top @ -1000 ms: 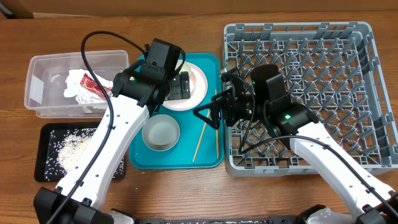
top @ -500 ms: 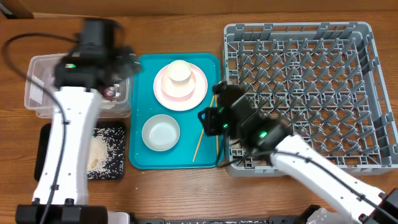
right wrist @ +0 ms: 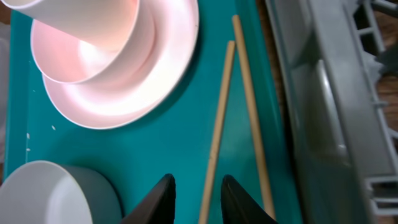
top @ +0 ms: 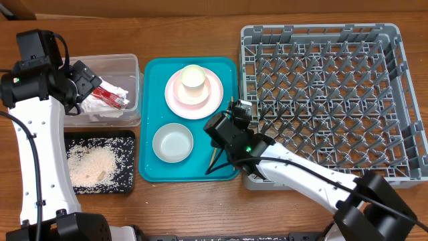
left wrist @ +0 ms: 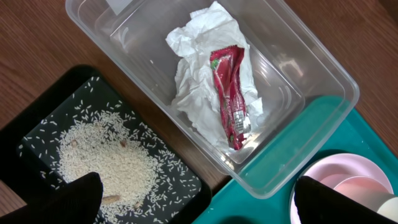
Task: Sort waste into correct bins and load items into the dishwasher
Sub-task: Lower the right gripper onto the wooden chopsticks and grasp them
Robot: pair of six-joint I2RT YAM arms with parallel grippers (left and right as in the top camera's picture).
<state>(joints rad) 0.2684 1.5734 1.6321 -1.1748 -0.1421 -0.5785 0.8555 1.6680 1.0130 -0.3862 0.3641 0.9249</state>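
Note:
In the clear tub (left wrist: 323, 62) lie the crumpled napkin (left wrist: 193, 81) and the red sauce packet (left wrist: 229, 93). Rice (left wrist: 106, 162) covers the black tray (left wrist: 37, 130). My left gripper (left wrist: 199, 208) hangs wide open and empty over the clear tub. My right gripper (right wrist: 200, 199) is low over the teal tray (right wrist: 155, 162), its narrowed fingers either side of one chopstick (right wrist: 217, 118) with gaps showing. The other chopstick (right wrist: 249, 106) lies just right. The cream cup (top: 192, 75) sits in the pink bowl (right wrist: 112, 62) on the pink plate (top: 212, 100).
The grey-green bowl (top: 172, 142) stands on the teal tray just left of my right gripper (top: 215, 161). The grey dish rack (top: 321, 94) sits right of the tray, its wall (right wrist: 323, 93) close to the chopsticks. My left arm reaches along the table's left side.
My left arm has swung from above the plate to the back left by the tub. My right gripper has dropped low over the teal tray and narrowed its fingers around one chopstick.

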